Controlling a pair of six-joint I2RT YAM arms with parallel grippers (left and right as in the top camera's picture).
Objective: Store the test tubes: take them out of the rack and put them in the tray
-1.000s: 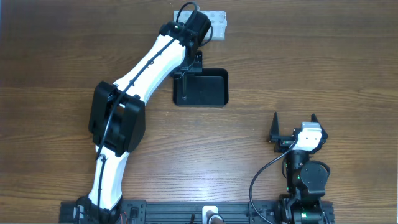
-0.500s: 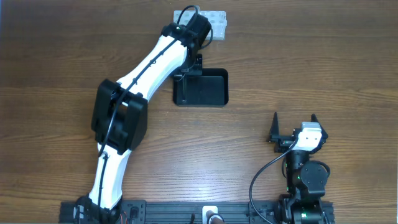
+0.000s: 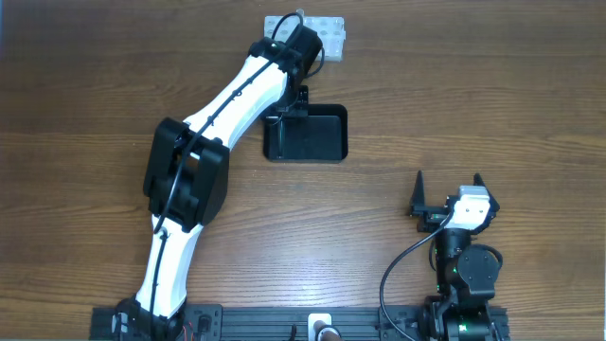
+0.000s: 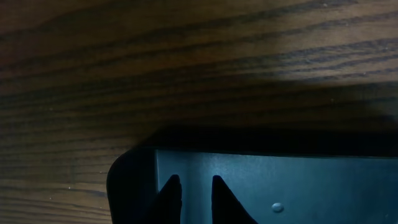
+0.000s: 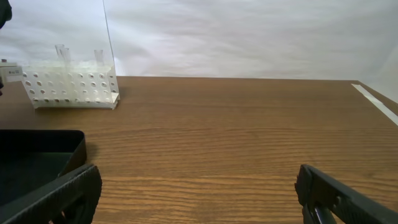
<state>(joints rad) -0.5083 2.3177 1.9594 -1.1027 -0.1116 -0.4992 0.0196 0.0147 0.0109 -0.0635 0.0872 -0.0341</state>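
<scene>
Status: my left gripper (image 4: 194,184) hangs low over the black tray (image 4: 311,180), at the corner on the rack side. Jaws are only a narrow slit apart, and nothing shows between them. My right gripper (image 5: 199,208) sits near its own base, well apart from the tray, jaws spread wide and holding nothing. Three test tubes (image 5: 97,57) stand upright in the clear rack (image 5: 71,87), on the wooden table (image 5: 236,124) just beyond the tray.
</scene>
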